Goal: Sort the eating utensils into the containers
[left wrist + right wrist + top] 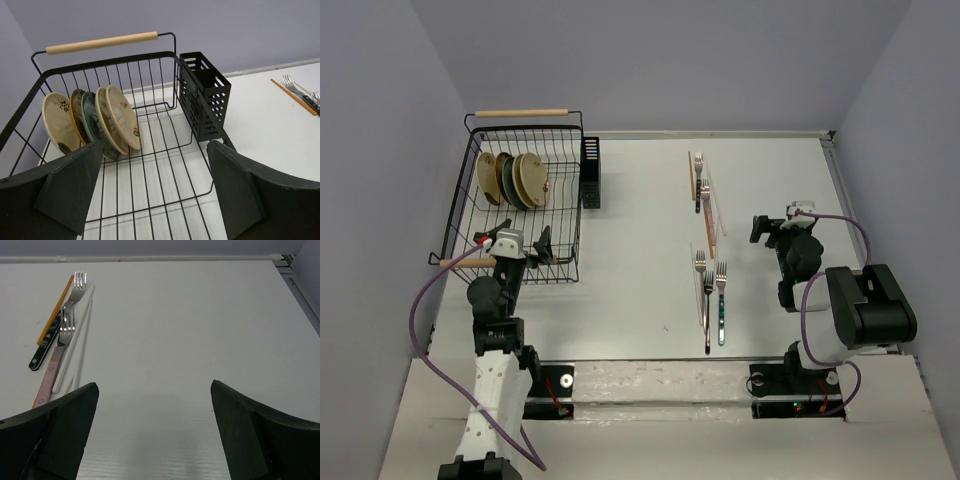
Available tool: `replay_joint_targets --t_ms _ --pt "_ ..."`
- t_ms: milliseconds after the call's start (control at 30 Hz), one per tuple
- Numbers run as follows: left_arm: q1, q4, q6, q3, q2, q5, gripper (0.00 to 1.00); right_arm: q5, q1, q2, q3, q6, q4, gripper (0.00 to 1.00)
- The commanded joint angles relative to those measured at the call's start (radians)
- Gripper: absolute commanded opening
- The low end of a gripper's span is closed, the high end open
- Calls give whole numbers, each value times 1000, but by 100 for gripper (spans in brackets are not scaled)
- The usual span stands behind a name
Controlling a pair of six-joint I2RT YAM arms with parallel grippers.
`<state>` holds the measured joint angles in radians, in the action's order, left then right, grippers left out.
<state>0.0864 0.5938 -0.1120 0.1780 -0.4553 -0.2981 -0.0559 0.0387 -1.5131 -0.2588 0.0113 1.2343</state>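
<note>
Setup is a plain white surface (630, 260) boxed in by pale lavender walls, with a seam running along the far edge where surface meets wall. On the left sits a black wire dish rack (480, 215) with wooden handles, a few tan and green plates (515, 180) standing on edge in its far end. The two black slotted caddies (205, 95) sit right up against the rack's outer right side, one behind the other, and from the left wrist view I can't see anything in them. All the utensils are out on the open surface, well apart from the caddies. The far bunch (60, 325) has a black-handled fork, a pinkish-handled fork, an orange chopstick (55, 310) and a couple of thin white sticks, all lying roughly side by side and overlapping a bit. The near bunch (712, 295) is three silver forks lying parallel, tines pointing away, one with a teal handle. The left claw (155, 170) hangs over the near end of the rack, spread wide with nothing in it. The right claw (155, 410) is over bare surface to the right of the far bunch, also spread wide and holding nothing.
</note>
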Motion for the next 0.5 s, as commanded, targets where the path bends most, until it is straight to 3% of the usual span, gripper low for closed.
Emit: replay_joint_targets --t_ms 0,200,267,300,333,367,433,467 --pt "-4 -12 -9 -2 -13 -13 99 -22 -7 7 1 1 65 99" --pt "-2 -12 28 3 -17 4 99 -62 -7 104 30 -8 44 97" --pt "-4 -15 -3 5 -16 -16 99 -70 -7 294 9 -58 -161 95" --pt "-2 -23 -24 9 -16 -44 99 -96 -7 367 -61 -127 -394 96" --pt "-4 -32 -50 15 -16 -59 99 -108 -7 486 -103 -175 -511 95" --pt "-2 -64 -110 35 -16 -85 99 -26 -7 529 -191 -188 -700 88" --pt "-5 -118 -171 72 -16 -102 99 75 -7 592 -288 -204 -894 83" --pt "-4 -165 -217 110 -14 -110 99 144 -7 617 -340 -221 -1091 77"
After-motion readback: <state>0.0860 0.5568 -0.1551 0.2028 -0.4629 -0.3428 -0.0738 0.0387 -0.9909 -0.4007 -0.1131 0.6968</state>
